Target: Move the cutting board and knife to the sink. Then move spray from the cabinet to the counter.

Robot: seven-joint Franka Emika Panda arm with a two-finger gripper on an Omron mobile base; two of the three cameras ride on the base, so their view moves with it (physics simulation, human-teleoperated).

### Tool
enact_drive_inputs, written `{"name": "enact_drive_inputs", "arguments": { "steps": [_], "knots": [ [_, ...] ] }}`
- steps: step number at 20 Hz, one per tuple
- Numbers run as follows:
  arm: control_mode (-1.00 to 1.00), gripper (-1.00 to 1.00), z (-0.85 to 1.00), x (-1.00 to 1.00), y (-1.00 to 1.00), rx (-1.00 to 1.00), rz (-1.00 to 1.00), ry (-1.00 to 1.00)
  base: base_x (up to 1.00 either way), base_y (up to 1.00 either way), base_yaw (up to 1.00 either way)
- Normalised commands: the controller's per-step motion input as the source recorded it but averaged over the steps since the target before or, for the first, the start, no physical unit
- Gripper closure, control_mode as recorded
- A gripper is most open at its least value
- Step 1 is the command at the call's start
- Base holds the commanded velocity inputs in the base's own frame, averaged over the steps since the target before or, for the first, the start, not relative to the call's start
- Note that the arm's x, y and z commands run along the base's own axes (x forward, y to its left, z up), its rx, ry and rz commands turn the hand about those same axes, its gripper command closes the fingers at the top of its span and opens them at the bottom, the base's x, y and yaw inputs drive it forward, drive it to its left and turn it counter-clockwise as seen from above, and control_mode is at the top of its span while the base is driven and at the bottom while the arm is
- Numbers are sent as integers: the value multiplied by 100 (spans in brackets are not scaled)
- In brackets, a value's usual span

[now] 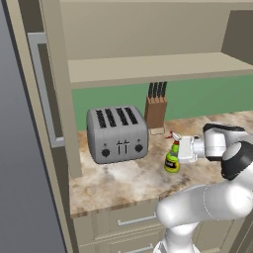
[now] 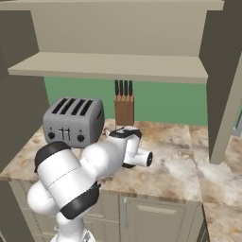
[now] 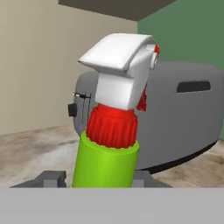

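The spray (image 1: pixel 172 159) stands upright on the marbled tabletop (image 1: pixel 123 180), at about four o'clock from the grey toaster (image 1: pixel 117 133) and at five o'clock from the knife block (image 1: pixel 156 109). The tool (image 1: pixel 179 150) reaches in level from the three o'clock side, its fingers (image 3: pixel 51 179) set on either side of the green bottle and pinching it. Above, the cabinet (image 1: pixel 148 66) shelf runs across at twelve o'clock.
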Motion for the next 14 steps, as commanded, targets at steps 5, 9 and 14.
{"name": "enact_drive_inputs", "arguments": {
  "steps": [5,9,14],
  "knots": [
    [-100,100,-45,-3,0,-5,0,-5,0,0,0],
    [-100,100,-49,-13,0,-6,0,-6,0,0,0],
    [-100,100,-48,-26,0,-5,0,-7,0,0,0]
  ]
}}
